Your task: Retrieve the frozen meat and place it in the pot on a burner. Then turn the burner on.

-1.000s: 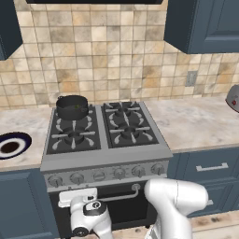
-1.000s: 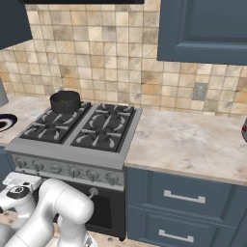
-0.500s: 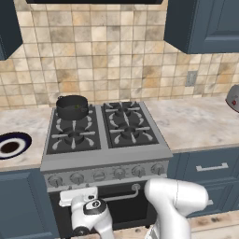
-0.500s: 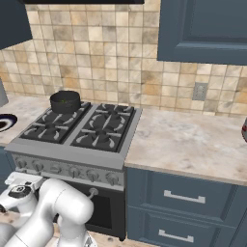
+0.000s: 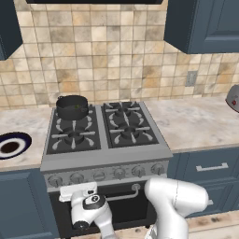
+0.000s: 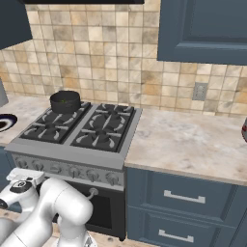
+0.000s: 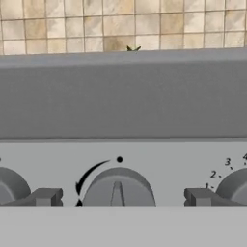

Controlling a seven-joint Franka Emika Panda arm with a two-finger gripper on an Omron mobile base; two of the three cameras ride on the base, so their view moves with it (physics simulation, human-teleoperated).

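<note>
Your gripper (image 7: 117, 197) sits spread wide, empty, fingertips (image 7: 46, 197) flanking a stove knob (image 7: 117, 188), its lower half cut off. Pot (image 5: 72, 107) is on the burner up beyond the hand; green speck inside (image 5: 77, 107), meat unclear.

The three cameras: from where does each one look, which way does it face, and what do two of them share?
Left base view: behind the arm on its left, facing forward and down at the stove; the white arm rises at lower right.
Right base view: behind on its right, facing the same stove; the arm rises at lower left.
Hand view: on the hand, close before the knob on the stove's front panel; the fingertips stand apart, either side of it.
Shared: both base views show the pot on the back left burner.
</note>
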